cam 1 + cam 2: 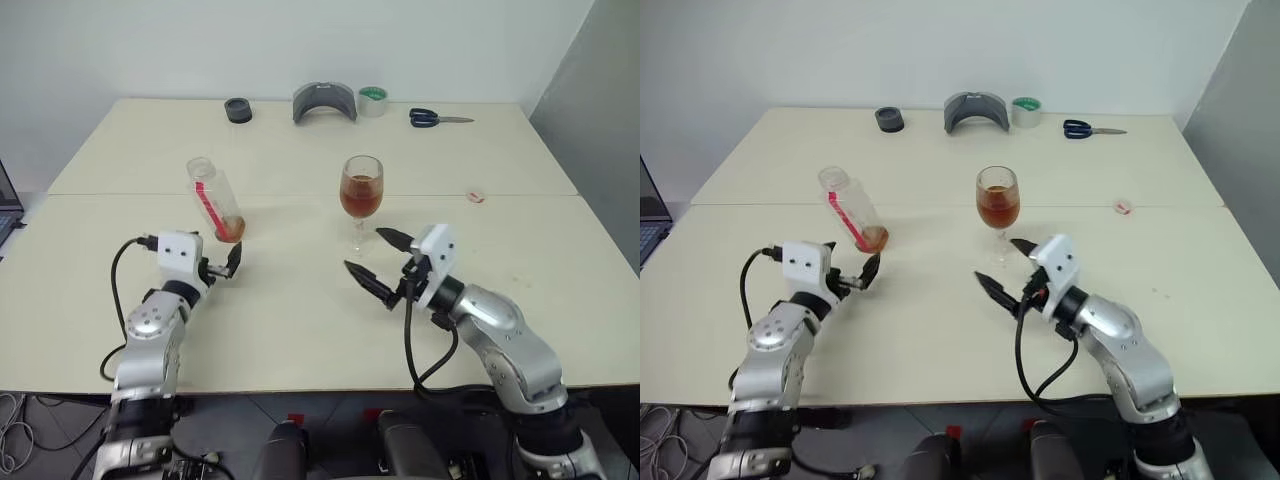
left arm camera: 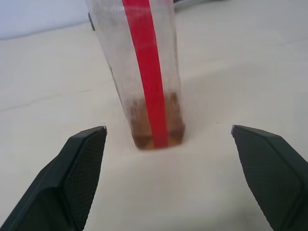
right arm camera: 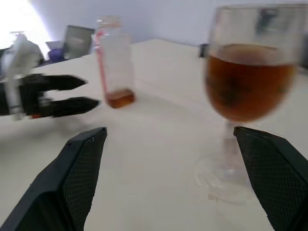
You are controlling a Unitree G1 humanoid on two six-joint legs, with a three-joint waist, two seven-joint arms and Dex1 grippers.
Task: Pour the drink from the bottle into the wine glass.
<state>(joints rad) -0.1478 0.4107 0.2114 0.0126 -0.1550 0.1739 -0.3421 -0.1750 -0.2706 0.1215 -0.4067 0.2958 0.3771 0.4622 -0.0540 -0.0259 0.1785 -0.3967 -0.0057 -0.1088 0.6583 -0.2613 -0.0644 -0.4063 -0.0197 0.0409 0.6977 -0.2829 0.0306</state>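
The small clear plastic bottle with its red label strip [image 1: 214, 203] stands nearly drained just ahead of the released left end effector [image 1: 226, 264]. The clear stemmed wine glass [image 1: 361, 191], holding amber drink [image 1: 361, 196], stands just beyond the spread right end effector [image 1: 385, 262], so pouring looks finished.

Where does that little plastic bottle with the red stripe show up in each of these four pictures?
Left eye view: bottle stands upright, left of centre.
Right eye view: left of centre too.
Left wrist view: top centre, beyond the open fingers.
Right wrist view: upper left of middle.
Shared landmark: the wine glass, to its right in both eye views.
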